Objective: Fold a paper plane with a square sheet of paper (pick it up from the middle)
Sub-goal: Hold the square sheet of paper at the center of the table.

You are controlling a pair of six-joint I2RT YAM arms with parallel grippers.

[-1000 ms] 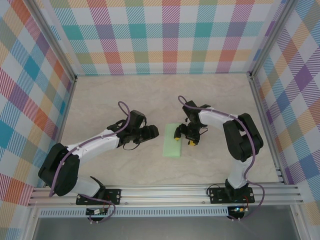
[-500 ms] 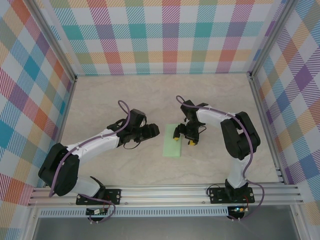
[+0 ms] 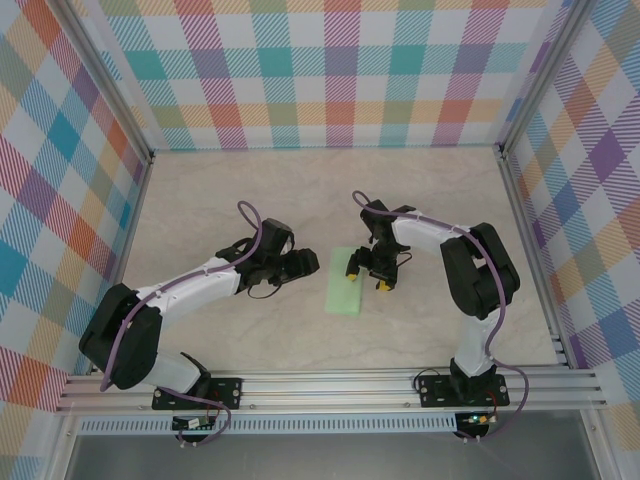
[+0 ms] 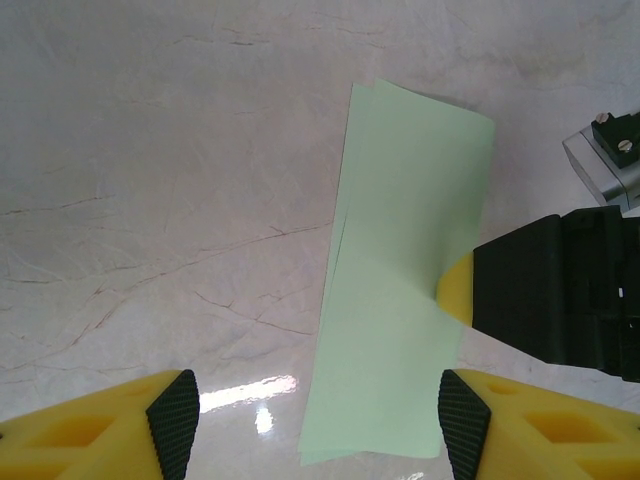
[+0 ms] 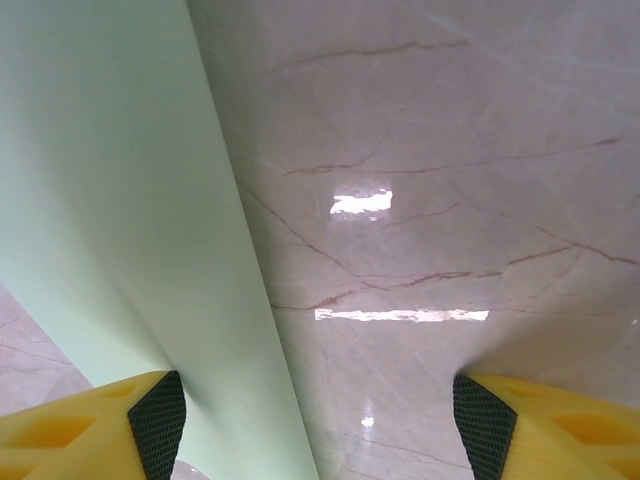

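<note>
**Both pincers spread wide, folded sheet flat between them**

The marbled table (image 3: 300,190) carries everything. Over it the left arm (image 3: 190,285) and the right arm (image 3: 470,270) reach in toward each other.

Between their two pincers lies the sheet of paper (image 3: 343,295). It is pale mint green and lies flat as a long, narrow rectangle. In the left wrist view the sheet of paper (image 4: 400,260) shows two slightly offset edges along one long side, so it is doubled over.

The left pincer (image 3: 310,265) is spread wide and has hold of nothing. The sheet lies just in front of it. Its near end comes in between the fingertips, closer to the one on the right of that wrist view.

The right pincer (image 3: 368,277) is also spread wide and grips nothing. It straddles one long edge of the sheet. One yellow fingertip (image 5: 90,430) is over the paper, and the other is over bare table just beside it. Whether that fingertip presses the paper or hangs just above it cannot be told. From the left wrist view, the same yellow tip (image 4: 455,290) overlaps the sheet's long edge about halfway along.
</note>
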